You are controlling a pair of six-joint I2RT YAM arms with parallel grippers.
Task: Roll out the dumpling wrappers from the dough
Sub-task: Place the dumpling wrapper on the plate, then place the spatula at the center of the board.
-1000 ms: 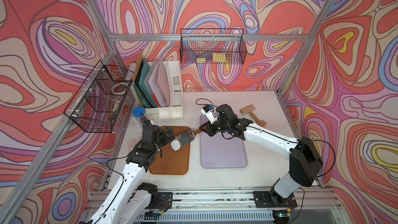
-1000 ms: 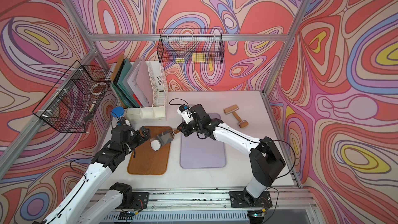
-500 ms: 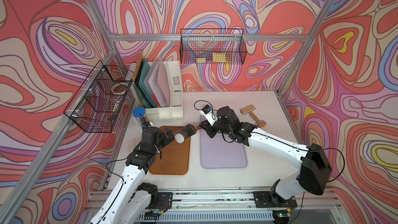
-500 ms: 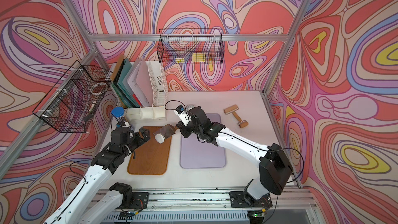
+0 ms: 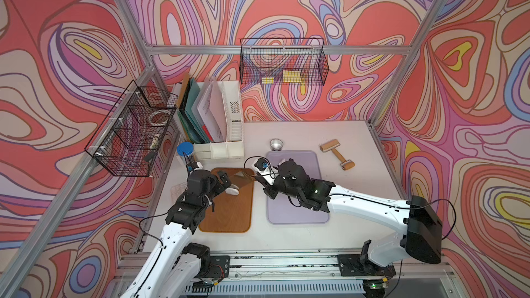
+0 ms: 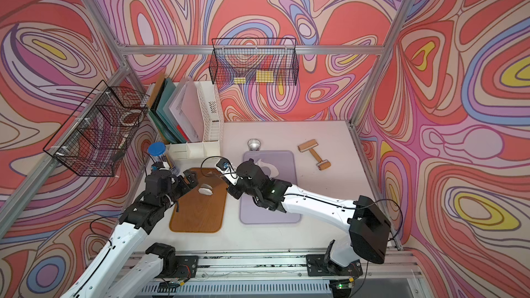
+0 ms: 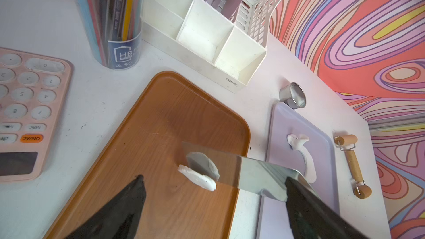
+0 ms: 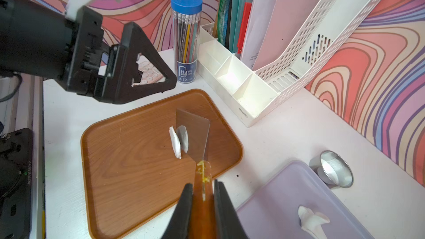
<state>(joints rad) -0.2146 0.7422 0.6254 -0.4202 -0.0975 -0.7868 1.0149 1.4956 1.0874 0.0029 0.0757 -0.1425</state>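
Left wrist view: white table (image 7: 92,93), swirl-patterned wall (image 7: 349,33).

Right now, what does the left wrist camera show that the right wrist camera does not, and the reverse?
Only the left wrist view shows the wooden roller, which lies on the table beside the purple tray. Only the right wrist view shows the right gripper shut on the brown handle of the scraper, and the blue lid of the pencil tube. Both show the dumpling wrapper at the scraper blade's edge over the brown tray, the ragged dough on the purple tray, and the steel cup.
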